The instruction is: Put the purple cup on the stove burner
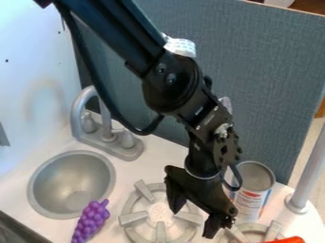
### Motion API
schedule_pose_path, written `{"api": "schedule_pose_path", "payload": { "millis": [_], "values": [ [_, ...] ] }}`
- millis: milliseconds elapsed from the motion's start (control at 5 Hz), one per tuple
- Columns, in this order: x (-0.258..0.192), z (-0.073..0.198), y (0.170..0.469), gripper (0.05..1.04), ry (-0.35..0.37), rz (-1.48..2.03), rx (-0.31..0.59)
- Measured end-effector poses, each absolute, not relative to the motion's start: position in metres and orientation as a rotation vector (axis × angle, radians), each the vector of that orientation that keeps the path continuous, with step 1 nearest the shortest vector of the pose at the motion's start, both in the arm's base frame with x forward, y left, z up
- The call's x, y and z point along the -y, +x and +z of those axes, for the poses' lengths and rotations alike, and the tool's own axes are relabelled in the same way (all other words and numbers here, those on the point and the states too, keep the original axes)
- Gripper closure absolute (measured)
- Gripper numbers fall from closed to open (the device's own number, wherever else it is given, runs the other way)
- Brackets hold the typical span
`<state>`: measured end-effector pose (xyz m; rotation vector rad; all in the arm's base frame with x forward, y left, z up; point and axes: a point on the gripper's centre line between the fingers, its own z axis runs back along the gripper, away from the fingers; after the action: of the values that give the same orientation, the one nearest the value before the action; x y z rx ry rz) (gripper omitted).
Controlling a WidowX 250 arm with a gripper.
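In the camera view, the arm comes down from the top edge, and the gripper (193, 222) hangs low over the right-hand side of the left burner (132, 219), its fingers spread, with part of that burner showing between them. The can (250, 204) stands upright on the counter (149, 167), just beside the gripper on the view's right and farther back than its fingertips; the gripper partly overlaps it, and whether they touch I cannot tell. In front of the can is the right burner (273, 232), partly behind the fingers, with a red-orange thing (289, 240) on or over it, cut off by the bottom edge. The purple grapes (90, 221) lie at the round sink's (40, 204) near right rim, well apart from the fingers. Behind the sink rises the grey faucet (79, 111). A strip of white counter runs between the sink and the left burner. Behind the arm stands a blue-grey panel (266, 71), a white wall (32, 71) is on the left, and a grey post (308, 173) rises near the counter's right edge, beyond the can.
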<state>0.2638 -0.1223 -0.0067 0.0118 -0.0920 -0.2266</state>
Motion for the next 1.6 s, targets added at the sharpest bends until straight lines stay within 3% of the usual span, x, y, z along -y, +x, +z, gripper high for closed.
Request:
{"api": "schedule_pose_path", "payload": {
  "millis": [600, 1000, 1200, 1400, 1600],
  "values": [
    [0.142, -0.016, 0.246, 0.074, -0.017, -0.222, 0.039],
    [0.151, -0.067, 0.231, 0.074, 0.023, -0.272, -0.106],
    [0.149, -0.074, 0.230, 0.074, 0.055, -0.272, -0.124],
    [0.150, -0.085, 0.227, 0.107, 0.066, -0.274, -0.139],
    [0.151, -0.089, 0.230, 0.254, 0.070, -0.283, -0.113]
  ]
}}
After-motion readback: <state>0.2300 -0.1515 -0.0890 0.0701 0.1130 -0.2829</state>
